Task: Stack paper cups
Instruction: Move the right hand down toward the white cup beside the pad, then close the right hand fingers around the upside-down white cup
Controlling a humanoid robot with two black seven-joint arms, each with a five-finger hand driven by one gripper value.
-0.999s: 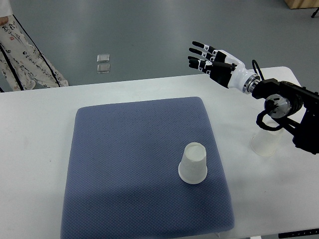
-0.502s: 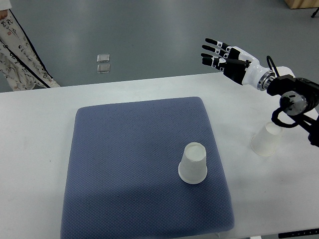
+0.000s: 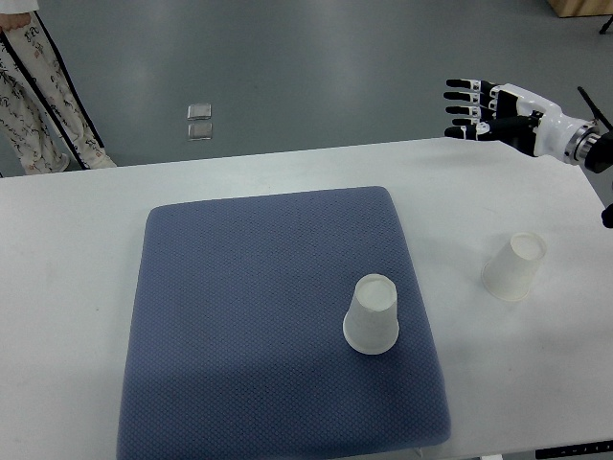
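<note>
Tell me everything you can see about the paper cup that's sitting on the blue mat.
The paper cup on the mat is plain white with a slightly translucent look and stands upside down, its closed base up and its wider rim flat on the blue mat. It sits near the mat's right edge, toward the front. It appears undented. Nothing but the mat touches it.

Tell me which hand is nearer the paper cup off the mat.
Right. The right hand hovers open beyond the paper cup, above the table's far edge. The left hand is out of view.
</note>
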